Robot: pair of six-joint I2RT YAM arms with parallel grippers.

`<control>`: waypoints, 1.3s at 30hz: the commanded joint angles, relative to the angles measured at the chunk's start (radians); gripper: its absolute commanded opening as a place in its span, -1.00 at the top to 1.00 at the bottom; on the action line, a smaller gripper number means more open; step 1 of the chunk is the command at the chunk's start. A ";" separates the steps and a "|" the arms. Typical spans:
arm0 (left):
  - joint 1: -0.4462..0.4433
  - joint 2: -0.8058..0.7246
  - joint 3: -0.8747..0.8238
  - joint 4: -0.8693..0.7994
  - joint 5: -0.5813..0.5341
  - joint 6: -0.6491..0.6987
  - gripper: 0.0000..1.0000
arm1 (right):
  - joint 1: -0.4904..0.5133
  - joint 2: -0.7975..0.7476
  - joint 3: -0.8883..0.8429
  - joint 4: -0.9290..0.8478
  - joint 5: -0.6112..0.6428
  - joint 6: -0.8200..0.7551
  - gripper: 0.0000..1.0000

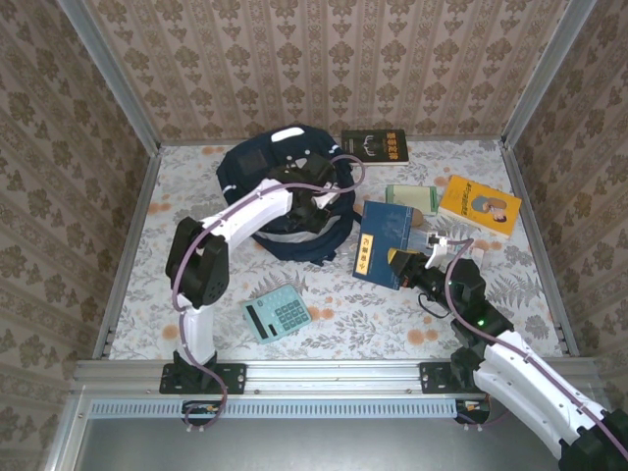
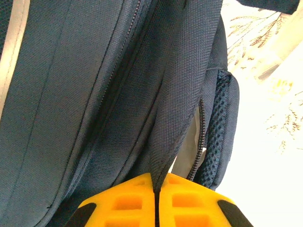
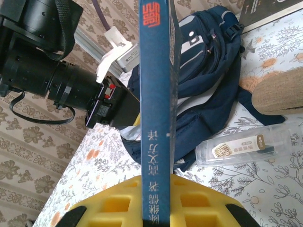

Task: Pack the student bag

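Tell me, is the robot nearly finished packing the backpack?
Not nearly. I can't see anything packed yet. The left gripper pinches a flap of the student bag, and the right gripper holds a blue book near it. Still out on the table: the calculator, black book, yellow book and clear case.

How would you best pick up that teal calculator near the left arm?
Judging by its pose, from straight above, pinching across its two long edges. The calculator lies flat, keys up, on the table, so only its thin sides give fingers a hold, and the narrower span likely fits best between them.
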 commanded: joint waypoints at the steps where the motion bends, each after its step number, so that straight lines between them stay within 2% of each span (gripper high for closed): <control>1: -0.005 0.010 0.012 -0.001 -0.001 -0.005 1.00 | -0.007 -0.007 0.004 0.038 -0.027 -0.020 1.00; 8: -0.004 -0.053 0.044 0.004 -0.097 -0.024 1.00 | -0.007 0.017 -0.027 0.126 -0.039 0.059 1.00; 15: 0.021 -0.094 0.231 -0.039 -0.151 -0.061 1.00 | 0.015 0.170 -0.010 0.351 0.014 0.266 1.00; 19: 0.036 -0.094 0.297 -0.060 -0.178 -0.100 1.00 | 0.051 0.331 0.059 0.431 0.064 0.348 1.00; 24: 0.035 -0.110 0.350 -0.074 -0.157 -0.121 1.00 | 0.112 0.578 0.160 0.584 0.130 0.436 1.00; 34: 0.033 -0.160 0.336 -0.069 -0.133 -0.151 1.00 | 0.209 1.116 0.537 0.735 0.318 0.604 1.00; 39: 0.036 -0.164 0.334 -0.066 -0.104 -0.159 1.00 | 0.235 1.308 0.703 0.756 0.417 0.622 1.00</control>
